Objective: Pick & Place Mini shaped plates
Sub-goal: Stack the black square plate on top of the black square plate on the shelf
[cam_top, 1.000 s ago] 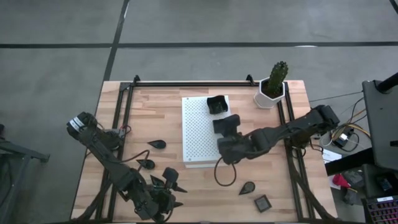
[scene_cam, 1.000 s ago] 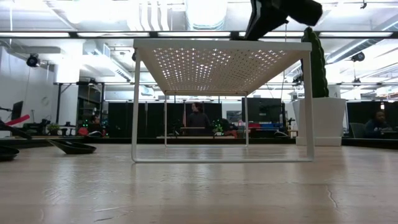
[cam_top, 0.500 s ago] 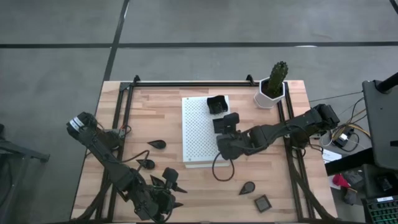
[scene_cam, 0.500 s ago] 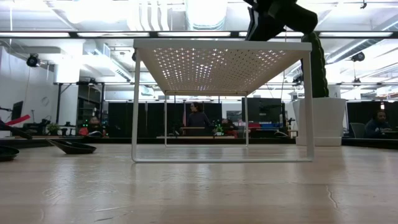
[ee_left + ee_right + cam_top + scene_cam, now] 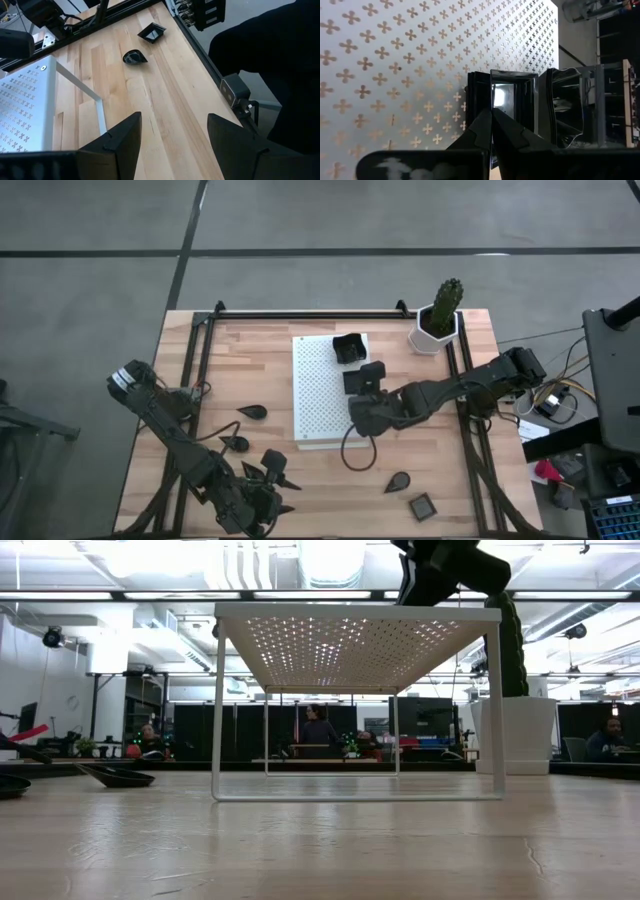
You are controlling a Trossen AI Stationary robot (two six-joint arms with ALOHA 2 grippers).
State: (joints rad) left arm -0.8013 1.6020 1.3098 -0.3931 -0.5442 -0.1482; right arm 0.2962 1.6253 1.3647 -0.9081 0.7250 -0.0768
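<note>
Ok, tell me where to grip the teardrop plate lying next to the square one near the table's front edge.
Probably across the teardrop plate at its wide rounded body, coming from straight above: it lies flat on the table, clear of the square plate, and its point is too narrow to hold.

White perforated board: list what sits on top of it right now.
On the white perforated board sit two dark square plates: one at the far corner, another beside it, gripped by the right gripper. The arm hides the board's edge beneath it.
</note>
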